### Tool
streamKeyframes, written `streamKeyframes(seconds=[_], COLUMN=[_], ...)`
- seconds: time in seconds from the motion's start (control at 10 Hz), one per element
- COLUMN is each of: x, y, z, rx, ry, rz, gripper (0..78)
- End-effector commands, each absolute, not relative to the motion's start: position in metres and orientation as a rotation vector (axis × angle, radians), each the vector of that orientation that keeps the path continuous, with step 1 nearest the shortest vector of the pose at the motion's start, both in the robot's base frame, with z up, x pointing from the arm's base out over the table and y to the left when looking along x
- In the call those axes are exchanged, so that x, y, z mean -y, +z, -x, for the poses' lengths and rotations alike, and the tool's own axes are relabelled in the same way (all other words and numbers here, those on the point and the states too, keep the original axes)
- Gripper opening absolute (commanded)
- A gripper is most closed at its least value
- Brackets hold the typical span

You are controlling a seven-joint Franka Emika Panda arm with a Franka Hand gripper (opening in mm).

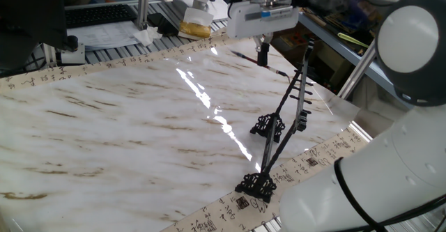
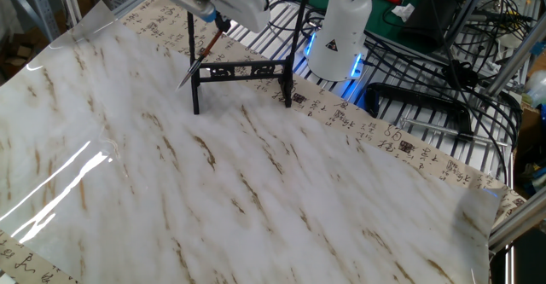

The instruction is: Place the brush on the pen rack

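Claw (image 2: 220, 24): clamped on brush (image 2: 199, 59), held slanted, tip down. Pen rack (image 2: 241, 69): upright on tabletop (image 2: 256, 190), beside brush.

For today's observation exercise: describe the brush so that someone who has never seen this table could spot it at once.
Start at the marble table and find the black pen rack near its far edge, by the white robot base. The brush slants down from the gripper beside the rack's left post: the only reddish-brown stick among black metal bars.
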State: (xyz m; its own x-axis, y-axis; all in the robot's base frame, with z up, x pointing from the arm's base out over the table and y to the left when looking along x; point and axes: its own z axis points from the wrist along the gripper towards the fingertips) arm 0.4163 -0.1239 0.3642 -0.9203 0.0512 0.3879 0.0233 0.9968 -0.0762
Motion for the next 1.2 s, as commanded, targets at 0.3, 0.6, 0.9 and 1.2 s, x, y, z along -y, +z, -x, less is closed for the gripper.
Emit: streamKeyframes(seconds=[0.3,0.6,0.9,1.2], x=[0.124,0.126,0.125,0.123], y=[0.363,0.363,0.365,0.367], z=[-0.403,-0.399,-0.396,-0.392], rx=[2.758,2.756,2.753,2.756], ry=[0.087,0.092,0.105,0.114], rz=[0.057,0.044,0.029,0.033], gripper=[1.1,1.1,1.1,1.1])
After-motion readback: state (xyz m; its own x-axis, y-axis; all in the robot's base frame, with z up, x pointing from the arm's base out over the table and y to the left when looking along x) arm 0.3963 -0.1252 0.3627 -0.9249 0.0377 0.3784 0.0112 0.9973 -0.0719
